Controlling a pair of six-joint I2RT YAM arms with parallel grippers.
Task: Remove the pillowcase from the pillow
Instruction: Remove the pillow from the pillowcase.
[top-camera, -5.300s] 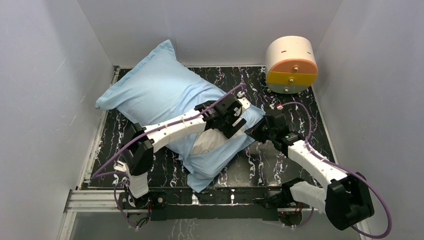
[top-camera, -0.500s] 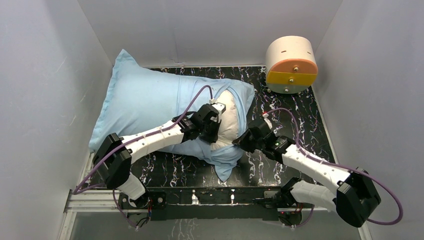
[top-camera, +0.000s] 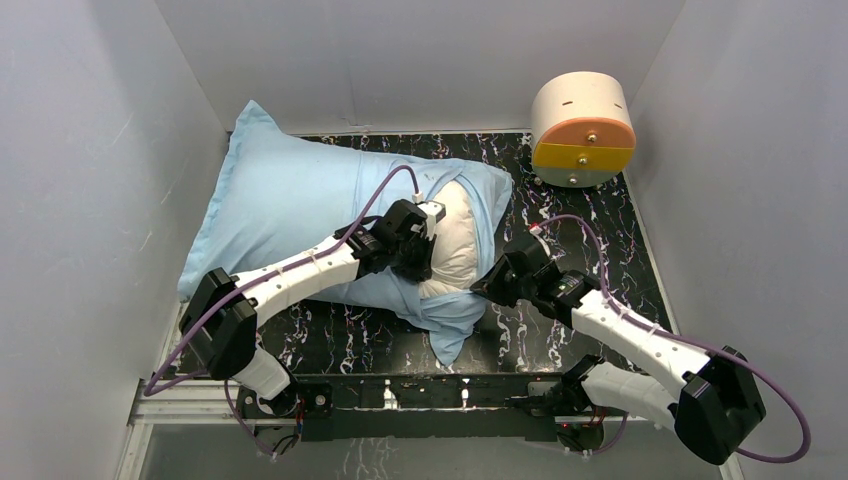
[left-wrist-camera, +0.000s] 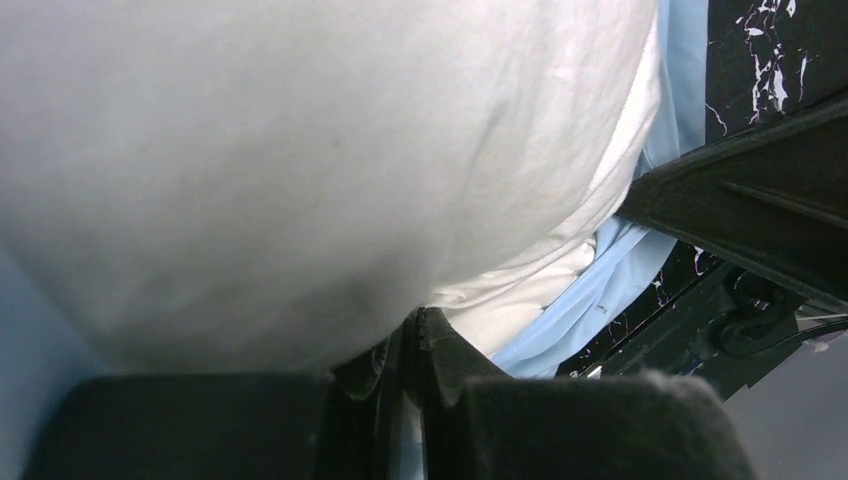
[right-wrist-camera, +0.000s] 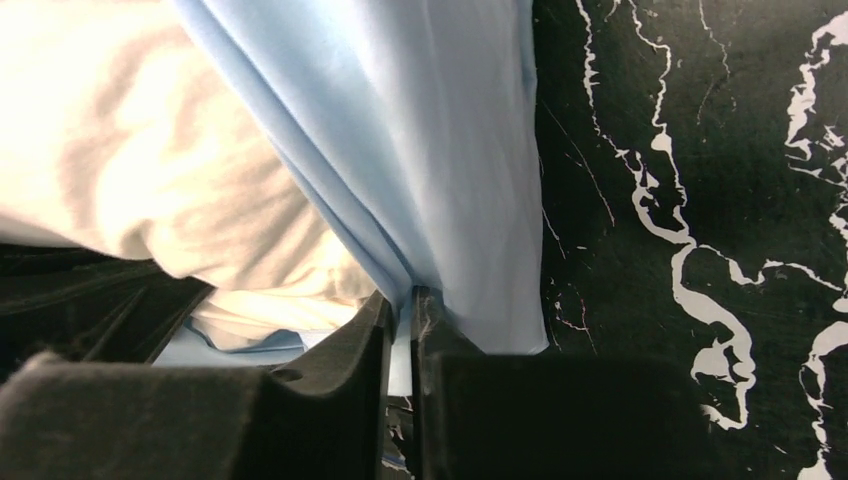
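Now a little more white shows than a few seconds ago. The pillow (top-camera: 455, 240) bulges out of the open mouth of the pillowcase (top-camera: 290, 210), where before a large patch already showed. The whole bundle has also swung round, so its closed end lies far behind the left gripper (left-wrist-camera: 410, 340). That gripper is clenched on a pinch of the pillow's white cloth, which swells up right in front of its tips and fills its wrist view. The right gripper (right-wrist-camera: 402, 300) is nipped on a fold of the blue hem, which runs up and away from its tips, with bare table (right-wrist-camera: 700, 200) off to its right. I judge the peel is begun, though most of the pillow sits inside yet. How much cloth either pinch holds I cannot see. From above, the left arm covers the mouth's left edge, and no satin face shows anywhere.
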